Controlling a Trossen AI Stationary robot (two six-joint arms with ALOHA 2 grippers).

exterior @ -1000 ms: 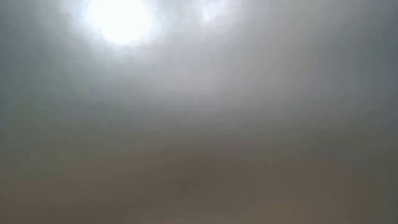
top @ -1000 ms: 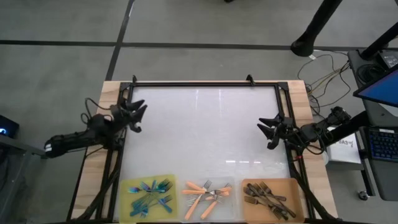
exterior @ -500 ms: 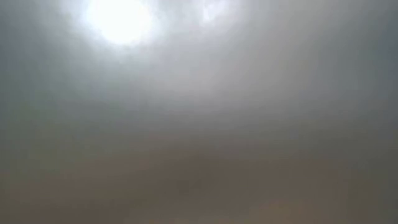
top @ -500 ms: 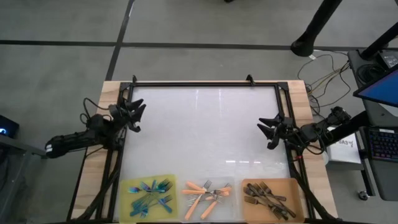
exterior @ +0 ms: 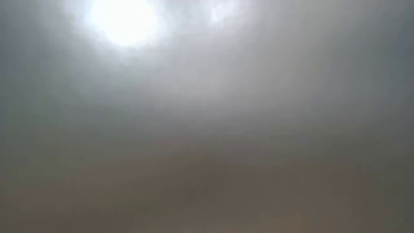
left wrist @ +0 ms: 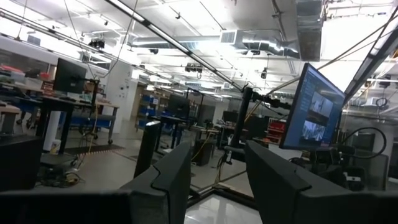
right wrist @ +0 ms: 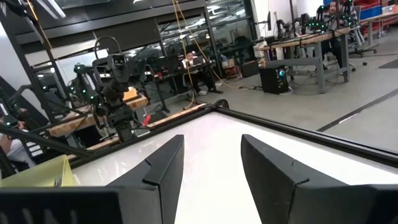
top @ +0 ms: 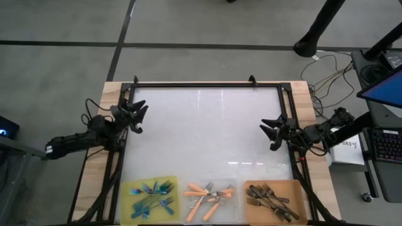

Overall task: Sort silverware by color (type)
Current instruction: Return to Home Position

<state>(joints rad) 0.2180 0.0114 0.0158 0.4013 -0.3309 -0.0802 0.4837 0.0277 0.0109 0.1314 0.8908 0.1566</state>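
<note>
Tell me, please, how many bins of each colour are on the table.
Yellow bin: 1
Transparent bin: 1
Orange bin: 1
Total: 3

Desk point(top: 207, 132): white top with a light wood border point(top: 94, 182) showing down both sides. A black rail frame point(top: 201, 85) runs around the white area. Three bins sit directly on the white top, in a row along the bottom edge of the high view, each just beside the next. The yellow bin point(top: 133, 213) is on the left, the transparent bin point(top: 233, 212) in the middle and the orange bin point(top: 293, 188) on the right. The right wrist view also catches the white top and a corner of the yellow bin. Low view is haze, nothing readable.
</note>
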